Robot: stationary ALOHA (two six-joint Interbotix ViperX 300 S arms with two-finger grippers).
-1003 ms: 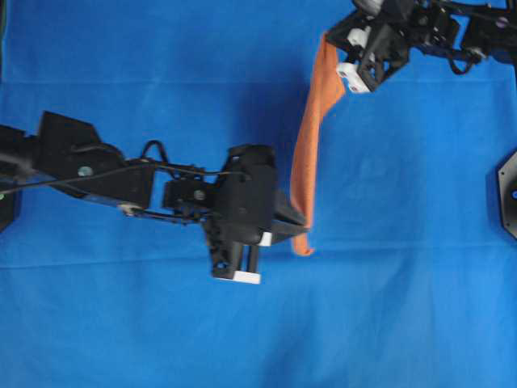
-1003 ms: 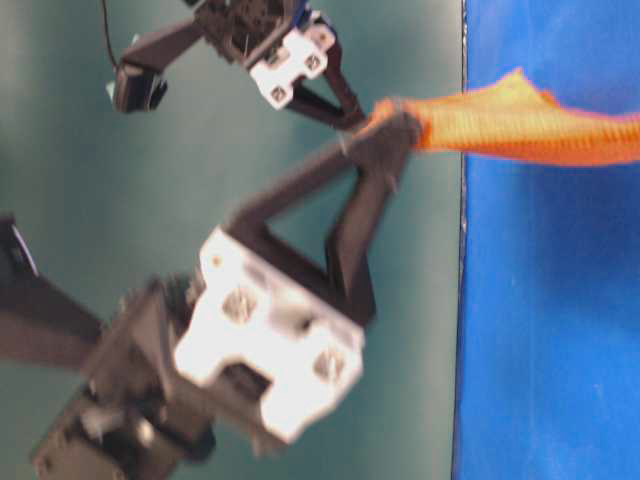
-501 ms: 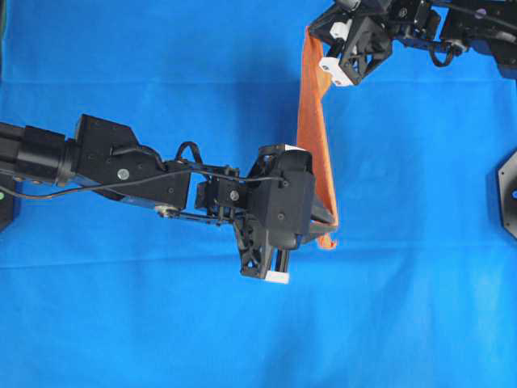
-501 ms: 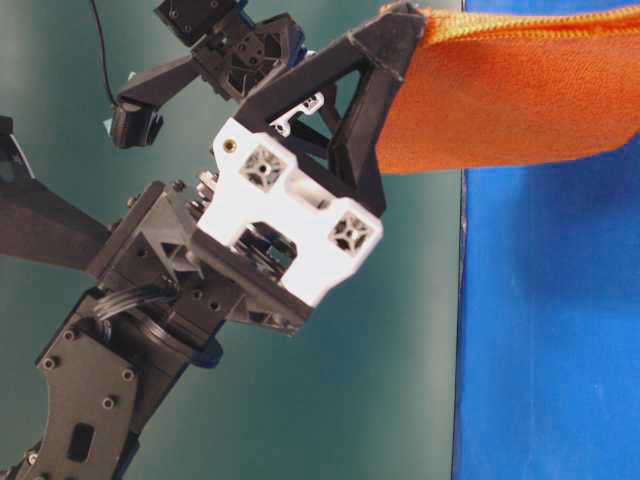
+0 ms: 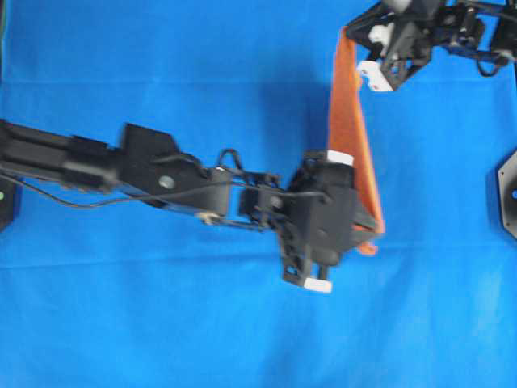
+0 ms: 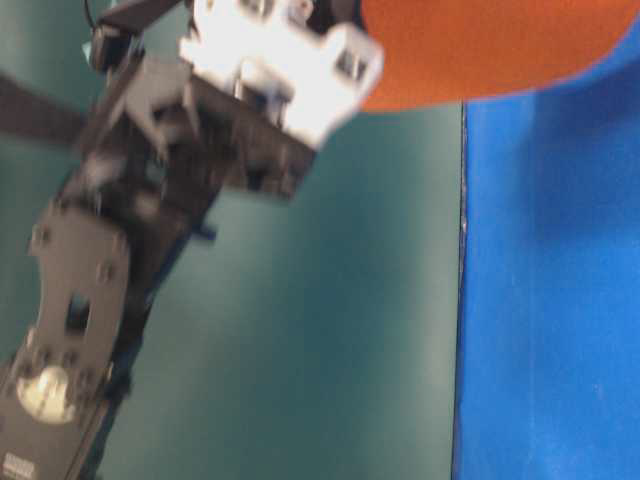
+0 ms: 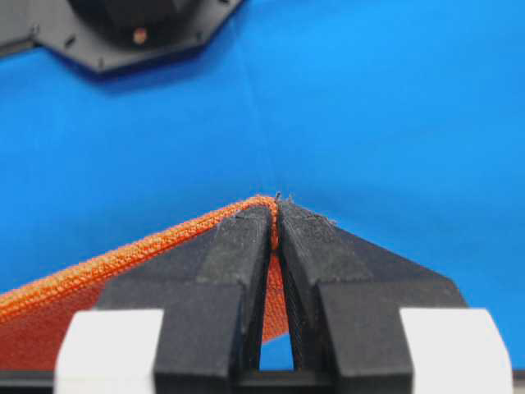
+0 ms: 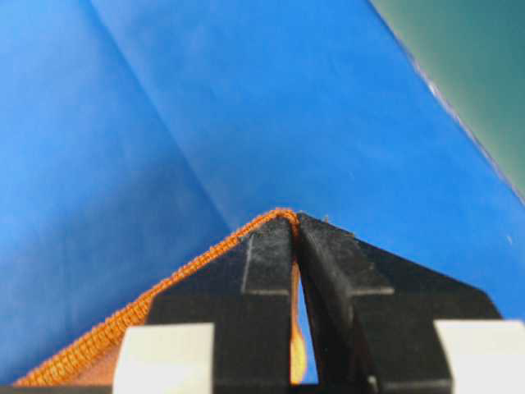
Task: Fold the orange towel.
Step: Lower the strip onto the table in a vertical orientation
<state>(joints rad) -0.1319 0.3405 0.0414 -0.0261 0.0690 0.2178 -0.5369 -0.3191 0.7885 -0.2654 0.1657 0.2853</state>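
Fingers (image 7: pixel 238 254) of the left gripper (image 7: pixel 276 215) are pinched together on a corner of the orange towel (image 5: pixel 351 141), the hem caught right at their tips. Fingers (image 8: pixel 267 263) of the right gripper (image 8: pixel 295 226) are likewise clamped on another corner, with orange hem running between them.

Overhead: towel hangs off the blue table cover (image 5: pixel 161 65), stretched as a narrow band between the two grippers. Upper end at about 1 o'clock of the view, at the right gripper (image 5: pixel 349 36). Lower end just right of centre, toward 4 o'clock, at the left gripper (image 5: pixel 373 230). Small orange tip shows below the left gripper's hold.

Left arm (image 5: pixel 161 174) reaches in from 9 o'clock across the middle; blurred. Right arm (image 5: pixel 460 24) enters from the top right corner.

Table-level view: blurred; towel (image 6: pixel 490 45) fills the top right, lifted above the blue cover (image 6: pixel 550 300). Left wrist view: towel edge (image 7: pixel 123 263) trails off toward 8 o'clock from the fingertips.
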